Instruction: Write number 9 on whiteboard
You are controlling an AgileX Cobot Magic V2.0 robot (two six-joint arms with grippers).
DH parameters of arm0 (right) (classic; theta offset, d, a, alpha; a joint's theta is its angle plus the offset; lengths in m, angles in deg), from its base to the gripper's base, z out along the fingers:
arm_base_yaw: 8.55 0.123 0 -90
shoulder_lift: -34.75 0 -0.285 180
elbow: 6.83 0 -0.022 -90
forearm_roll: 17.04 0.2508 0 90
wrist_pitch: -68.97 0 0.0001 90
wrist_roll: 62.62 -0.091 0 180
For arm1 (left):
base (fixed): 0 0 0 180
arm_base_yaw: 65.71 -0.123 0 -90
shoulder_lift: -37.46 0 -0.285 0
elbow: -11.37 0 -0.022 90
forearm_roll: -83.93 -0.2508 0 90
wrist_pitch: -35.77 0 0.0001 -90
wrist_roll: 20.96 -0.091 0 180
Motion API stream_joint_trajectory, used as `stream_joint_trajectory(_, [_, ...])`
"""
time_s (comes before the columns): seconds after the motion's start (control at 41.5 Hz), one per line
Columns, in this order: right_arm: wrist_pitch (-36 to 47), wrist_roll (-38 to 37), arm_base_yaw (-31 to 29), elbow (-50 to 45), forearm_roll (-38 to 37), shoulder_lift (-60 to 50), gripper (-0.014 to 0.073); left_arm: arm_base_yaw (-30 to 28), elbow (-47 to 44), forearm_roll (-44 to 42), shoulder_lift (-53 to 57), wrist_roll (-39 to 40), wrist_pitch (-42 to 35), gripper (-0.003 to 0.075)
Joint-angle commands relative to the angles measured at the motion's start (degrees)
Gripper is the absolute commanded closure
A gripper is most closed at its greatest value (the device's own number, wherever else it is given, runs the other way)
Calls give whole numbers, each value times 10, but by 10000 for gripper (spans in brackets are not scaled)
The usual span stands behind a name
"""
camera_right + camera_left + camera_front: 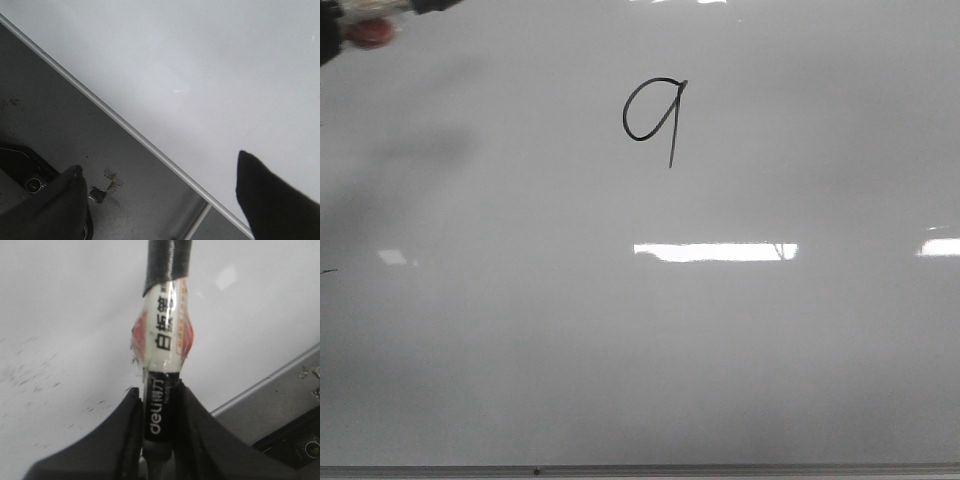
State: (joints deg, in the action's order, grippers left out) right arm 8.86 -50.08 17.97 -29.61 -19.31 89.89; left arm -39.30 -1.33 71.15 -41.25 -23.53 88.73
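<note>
The whiteboard (740, 360) fills the front view, glossy and pale grey. A thin black number 9 (655, 118) with a slanted oval loop and a straight tail is drawn on its upper middle. My left gripper (160, 395) is shut on a black and white marker (162, 347) wrapped in tape, held over the whiteboard (60, 315) near its edge strip. In the front view only the marker's taped part (368, 30) shows at the top left corner. My right gripper (159, 172) is open and empty, straddling the whiteboard's (210, 60) metal edge strip.
Bright rectangular light reflections (715, 251) lie across the board. A grey metal edge strip (640, 470) runs along the near side. A grey surface with bits of tape (107, 187) lies beyond the board's edge. Faint dark scratch marks (30, 375) speckle the board.
</note>
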Motion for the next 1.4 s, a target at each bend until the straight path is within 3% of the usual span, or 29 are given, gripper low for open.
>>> stream_joint_trajectory(0.0, [26, -2, -3, 18, -8, -4, -30, -71, -6, -11, 19, 26, -59, 647])
stream_joint_trajectory(0.217, [27, -3, -3, 18, -8, -4, -30, -204, -75, 19, 12, 79, -228, 647])
stream_joint_trajectory(0.385, [27, -3, -3, 17, -8, -4, -30, -253, -114, 67, -23, 79, -333, 647])
stream_joint_trajectory(0.77, [27, -3, -3, 17, -8, -4, -30, -254, -112, 68, -127, 79, -375, 639])
stream_joint_trajectory(1.131, [28, -3, -3, 17, -8, -4, -30, -254, -112, 66, -141, 79, -392, 387])
stream_joint_trajectory(1.252, [25, -7, -3, 17, -13, -7, -30, -254, -105, 62, -135, 78, -357, 367])
stream_joint_trajectory(1.372, [13, -58, -5, 17, -34, -21, -30, -254, -86, 62, -104, 70, -290, 369])
